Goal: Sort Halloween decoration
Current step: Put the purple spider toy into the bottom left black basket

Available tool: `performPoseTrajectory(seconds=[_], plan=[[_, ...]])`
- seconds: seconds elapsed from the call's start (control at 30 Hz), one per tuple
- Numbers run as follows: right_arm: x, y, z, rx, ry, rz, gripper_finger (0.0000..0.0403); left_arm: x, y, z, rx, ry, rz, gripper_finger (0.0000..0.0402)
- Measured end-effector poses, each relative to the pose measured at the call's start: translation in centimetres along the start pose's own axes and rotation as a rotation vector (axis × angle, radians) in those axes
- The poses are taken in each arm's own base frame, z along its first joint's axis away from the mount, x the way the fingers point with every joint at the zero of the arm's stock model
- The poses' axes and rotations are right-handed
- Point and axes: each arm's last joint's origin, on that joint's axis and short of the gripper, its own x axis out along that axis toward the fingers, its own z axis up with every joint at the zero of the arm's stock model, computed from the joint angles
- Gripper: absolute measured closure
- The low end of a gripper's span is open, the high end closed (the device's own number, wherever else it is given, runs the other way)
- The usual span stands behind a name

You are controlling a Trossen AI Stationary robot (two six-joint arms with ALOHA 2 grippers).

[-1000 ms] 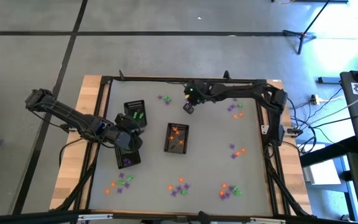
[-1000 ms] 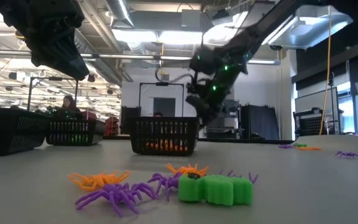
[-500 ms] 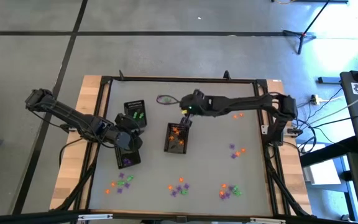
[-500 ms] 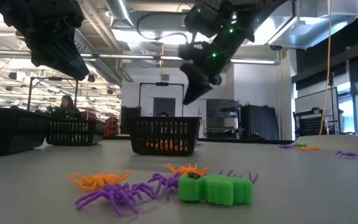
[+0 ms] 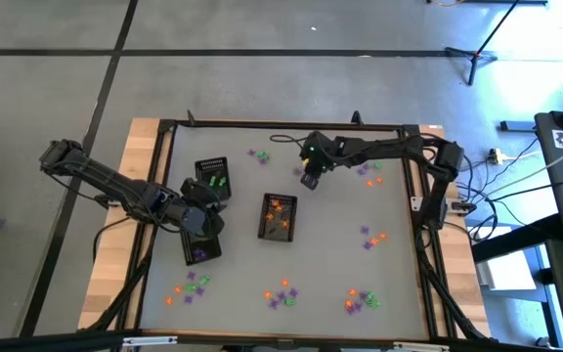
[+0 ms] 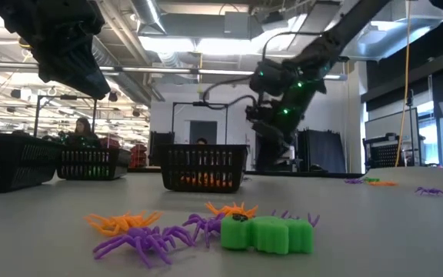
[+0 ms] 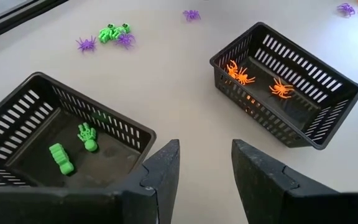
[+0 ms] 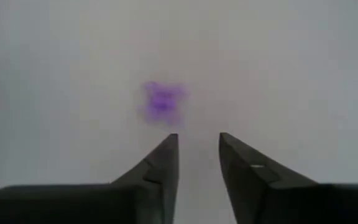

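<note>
Currently, the right gripper (image 5: 310, 182) hangs above the bench (image 5: 330, 254) in the upper middle of the high view, just right of and above the centre tray (image 5: 279, 216); its fingers (image 8: 160, 165) stand a narrow gap apart and hold nothing, with a blurred purple trinket (image 8: 161, 99) on the bench surface beyond them. The left gripper (image 5: 201, 221) sits left of centre in the high view, between the upper-left tray (image 5: 212, 173) and the lower-left tray (image 5: 201, 251); its fingers (image 7: 164, 168) are parted and empty. The centre tray contains orange spiders (image 7: 240, 73), the upper-left tray contains green pieces (image 7: 61, 158), and the lower-left tray contains purple pieces (image 5: 200, 254). The remaining Halloween decoration lies loose on the bench: a cluster (image 5: 189, 286) at lower left, a cluster (image 5: 281, 292) at lower centre, a cluster (image 5: 360, 299) at lower right, a group (image 5: 372, 236) at middle right, a group (image 5: 371, 173) at upper right, and purple pieces (image 5: 259, 155) near the top edge.
</note>
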Motion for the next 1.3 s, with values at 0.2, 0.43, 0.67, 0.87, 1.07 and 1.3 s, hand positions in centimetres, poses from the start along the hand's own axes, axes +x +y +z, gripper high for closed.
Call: performPoseTrajectory(seconds=[0.2,0.43,0.67,0.87,1.07,1.3], plan=[[1.7,0.5,-0.1,-0.016,-0.032,0.034,0.0239,0.0,0.0,0.0,0.0,0.0,-0.001,0.0264],[3.0,0.8,-0.1,-0.041,-0.022,-0.001,0.024,0.0,0.0,0.0,0.0,0.004,-0.004,0.0264],[3.4,0.8,-0.3,-0.046,-0.012,0.0,0.0344,0.0,0.0,0.0,0.0,0.006,-0.005,0.0264],[2.5,1.5,-0.1,-0.07,-0.029,-0.083,0.0394,0.0,0.0,0.0,0.0,0.006,-0.005,0.0264],[-1.7,4.2,1.6,-0.138,-0.166,-0.106,0.0401,0.0,0.0,0.0,0.0,0.006,-0.005,0.0264],[-5.7,8.8,2.6,-0.187,-0.338,0.008,0.0402,0.0,0.0,0.0,0.0,0.006,-0.005,0.0264]])
